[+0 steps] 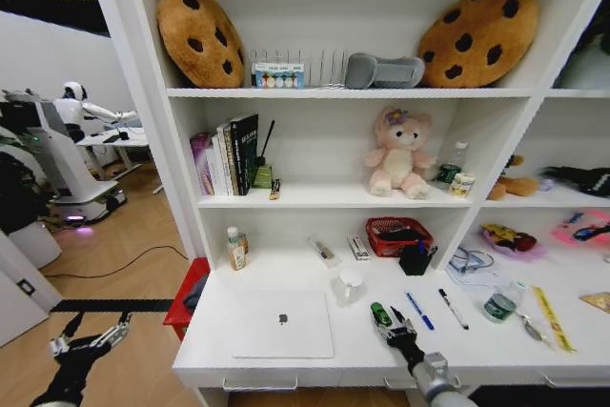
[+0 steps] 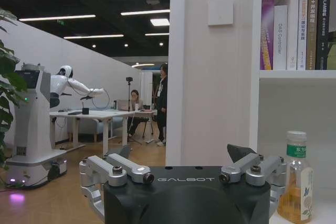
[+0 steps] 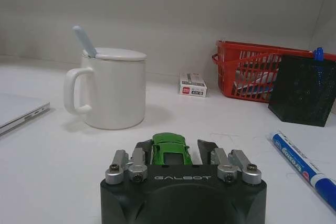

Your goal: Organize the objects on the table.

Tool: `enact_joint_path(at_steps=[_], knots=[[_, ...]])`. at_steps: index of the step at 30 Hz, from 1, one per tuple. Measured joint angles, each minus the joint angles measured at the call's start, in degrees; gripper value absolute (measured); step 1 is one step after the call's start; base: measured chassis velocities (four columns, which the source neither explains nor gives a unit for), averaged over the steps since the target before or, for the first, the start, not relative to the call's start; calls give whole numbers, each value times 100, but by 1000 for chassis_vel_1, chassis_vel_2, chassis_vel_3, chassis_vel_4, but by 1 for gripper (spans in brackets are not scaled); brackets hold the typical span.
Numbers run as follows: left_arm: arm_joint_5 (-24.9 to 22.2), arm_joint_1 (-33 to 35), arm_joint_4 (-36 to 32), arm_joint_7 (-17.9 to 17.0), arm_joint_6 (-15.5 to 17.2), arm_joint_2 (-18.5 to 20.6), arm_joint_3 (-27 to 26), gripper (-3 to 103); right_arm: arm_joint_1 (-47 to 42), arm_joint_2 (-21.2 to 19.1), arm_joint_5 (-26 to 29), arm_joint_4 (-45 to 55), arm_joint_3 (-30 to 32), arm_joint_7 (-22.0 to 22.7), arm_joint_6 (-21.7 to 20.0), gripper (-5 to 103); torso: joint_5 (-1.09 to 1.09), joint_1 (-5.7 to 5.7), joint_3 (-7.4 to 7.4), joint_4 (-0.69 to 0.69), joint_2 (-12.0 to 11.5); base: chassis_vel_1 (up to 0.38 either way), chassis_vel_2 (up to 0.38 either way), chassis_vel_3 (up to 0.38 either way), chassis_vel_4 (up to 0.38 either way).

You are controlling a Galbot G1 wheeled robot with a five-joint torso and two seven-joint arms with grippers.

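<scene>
A tiny green toy car (image 1: pixel 380 313) (image 3: pixel 170 149) rests on the white table (image 1: pixel 286 274), right of the silver laptop (image 1: pixel 282 323). My right gripper (image 1: pixel 395 329) (image 3: pixel 175 148) is low at the car's rear and open. Its fingers (image 3: pixel 143 149) flank the car closely, with a thin gap on one side. A blue pen (image 1: pixel 416 310) (image 3: pixel 302 167) and a black pen (image 1: pixel 453 308) lie just right of it. A yellow triangular piece (image 1: pixel 599 300) lies at the far right. My left gripper (image 1: pixel 92 338) (image 2: pixel 182 153) hangs open beyond the table's left end, above the floor.
A white lidded mug (image 1: pixel 351 281) (image 3: pixel 111 88) stands behind the car. Farther back are a red basket (image 1: pixel 398 235) (image 3: pixel 247 72) and a black mesh pen holder (image 1: pixel 416 259) (image 3: pixel 304 90). A drink bottle (image 1: pixel 235 248) (image 2: pixel 295 177) stands at the table's left. The shelf upright (image 2: pixel 210 77) is close to the left gripper.
</scene>
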Motion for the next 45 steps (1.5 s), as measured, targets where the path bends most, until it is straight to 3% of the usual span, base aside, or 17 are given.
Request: enact_joint_path(at_steps=[4, 5, 14, 23, 25, 29, 30, 31, 33, 34, 36, 38, 40, 45], knots=[[0, 0, 0, 0, 0, 0, 0, 100, -19, 10, -9, 13, 3, 14, 0, 44, 0, 0, 0, 0, 0, 0, 0, 0, 0], [0, 0, 0, 1, 0, 0, 0, 100, -40, 20, -16, 22, 15, 22, 0, 35, 0, 0, 0, 0, 0, 0, 0, 0, 0], [1, 0, 0, 2, 0, 1, 0, 100, -281, 86, -97, 329, 236, 27, 40, 35, 1, 0, 0, 1, 0, 0, 0, 0, 0], [1, 1, 0, 4, 1, 1, 1, 100, -1281, 192, 500, 2525, 1435, 175, -540, 35, -1, -1, -1, -1, 0, 0, 0, 0, 0], [1, 0, -1, 3, 1, 2, 0, 100, -1258, -16, 885, 3306, 1756, 514, -1118, 35, -1, -2, -1, -2, 1, 0, 0, 0, 0], [1, 1, -1, 3, 1, 2, 1, 100, -828, -256, 1376, 3724, 1840, 751, -1597, 35, -1, -2, -1, -1, 1, 0, 0, 0, 0], [1, 1, -2, 4, 0, 2, 1, 100, -407, -414, 1796, 3906, 1842, 923, -1894, 35, 1, -2, 0, 0, 0, 0, 0, 0, 0], [1, 1, -2, 4, 0, 2, 1, 100, -407, -414, 1796, 3906, 1842, 923, -1894, 35, 1, -2, 0, 0, 0, 0, 0, 0, 0], [1, 1, -1, 3, 0, 2, 1, 100, 418, -828, 2527, 4018, 1792, 1182, -2277, 35, 1, -1, 0, 1, 0, 0, 0, 0, 0], [1, 1, -1, 3, 0, 2, 1, 100, 418, -828, 2527, 4018, 1792, 1182, -2277, 35, 1, -1, 0, 1, 0, 0, 0, 0, 0], [1, 1, -1, 3, -1, 2, 1, 100, 1213, -1456, 3190, 3865, 1690, 1363, -2516, 35, 1, -1, 0, 1, 0, 0, 0, 0, 0], [1, 1, -1, 4, -1, 2, 1, 100, 1365, -1602, 3307, 3797, 1674, 1378, -2534, 35, 0, -1, 0, 2, 0, 0, 0, 0, 0], [1, 1, -1, 3, -1, 2, 1, 100, 1874, -2116, 3587, 3492, 1612, 1326, -2544, 35, 1, -1, 1, 0, 0, 0, 0, 0, 0], [1, 1, -1, 3, -1, 2, 1, 100, 2700, -2511, 3757, 2977, 1204, 1081, -2541, 35, 0, -1, 0, 0, 0, 0, 0, 0, 0]])
